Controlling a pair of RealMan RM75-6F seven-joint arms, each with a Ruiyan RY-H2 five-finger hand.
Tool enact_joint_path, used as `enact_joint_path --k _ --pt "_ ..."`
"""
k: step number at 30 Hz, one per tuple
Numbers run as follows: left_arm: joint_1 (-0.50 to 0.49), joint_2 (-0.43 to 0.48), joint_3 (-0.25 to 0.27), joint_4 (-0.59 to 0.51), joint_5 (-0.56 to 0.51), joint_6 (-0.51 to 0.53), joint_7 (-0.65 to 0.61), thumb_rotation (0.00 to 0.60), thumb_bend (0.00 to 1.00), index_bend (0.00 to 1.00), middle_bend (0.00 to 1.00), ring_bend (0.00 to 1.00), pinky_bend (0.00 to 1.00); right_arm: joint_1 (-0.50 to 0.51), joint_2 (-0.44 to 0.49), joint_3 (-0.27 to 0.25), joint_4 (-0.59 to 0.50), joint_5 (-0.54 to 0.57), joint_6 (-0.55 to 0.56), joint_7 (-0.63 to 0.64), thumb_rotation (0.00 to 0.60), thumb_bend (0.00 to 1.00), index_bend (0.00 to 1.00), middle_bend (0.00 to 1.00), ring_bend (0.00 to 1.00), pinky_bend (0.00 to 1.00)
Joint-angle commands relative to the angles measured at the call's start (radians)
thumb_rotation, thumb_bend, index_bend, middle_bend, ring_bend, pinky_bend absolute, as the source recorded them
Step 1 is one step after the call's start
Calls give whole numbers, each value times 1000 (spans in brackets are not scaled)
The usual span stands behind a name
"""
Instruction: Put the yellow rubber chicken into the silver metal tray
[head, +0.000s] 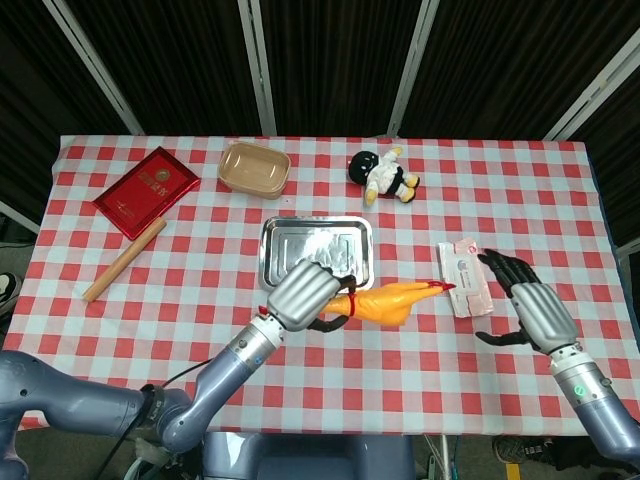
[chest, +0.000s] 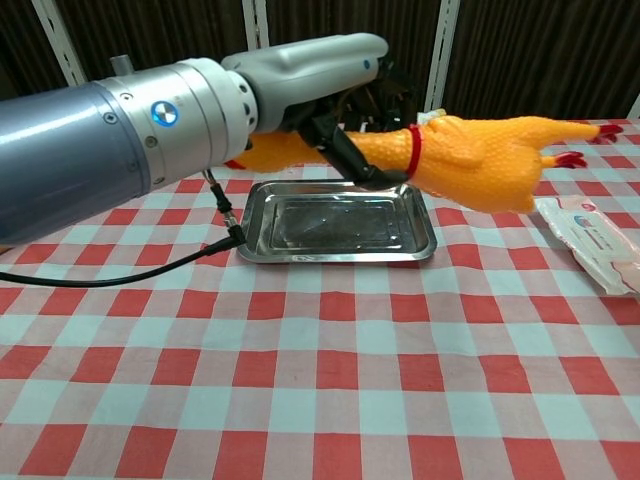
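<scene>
**Chicken held in the air beside the tray, right side let go**

Your left robot hand has its fingers wrapped round the neck end of the rubber chicken, close to the red band, so the body and legs stick out toward 3 o'clock. That grip at one end leaves the long part free to swing over the tray and come down flat. In the chest view the chicken hangs clear above the worktop, near the tray's 3 o'clock rim, not yet inside it. The tray lies just at 12 o'clock of your left robot hand in the head view, and its floor looks bare.

Your right robot hand holds nothing; its fingers are spread wide and it sits well apart from the chicken's feet, at 3 o'clock of them. The chest view does not show it.

A white packet lies on the worktop between the chicken's feet and the right robot hand; from the head view I cannot tell whether the feet pass above it or just beside it. Further off: a tan bowl at 11 o'clock of the tray, a small doll at 1 o'clock, a red book and a wooden stick out at 9 to 10 o'clock. None of these lies between the chicken and the tray.
</scene>
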Motion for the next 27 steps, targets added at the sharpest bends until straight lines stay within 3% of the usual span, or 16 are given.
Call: enact_joint_path --k 1,4,12,19,27 --pt "43 19 20 54 23 -7 -70 600 572 626 648 569 596 -20 0 3 17 8 32 0 600 72 0 0 0 0" --pt "66 17 28 107 24 -18 -122 600 562 621 644 569 594 -39 -8 8 32 19 66 -14 600 72 0 0 0 0" --pt "106 -74 38 380 1 -92 -245 600 550 611 635 566 585 -67 -44 10 66 24 101 -8 600 72 0 0 0 0" --pt "99 -169 8 563 -32 -160 -281 600 525 600 622 559 585 -73 -48 13 69 18 106 -9 600 71 0 0 0 0" --pt "71 -272 -53 698 -35 -167 -290 600 497 591 613 548 584 -80 -51 15 77 21 102 3 600 71 0 0 0 0"
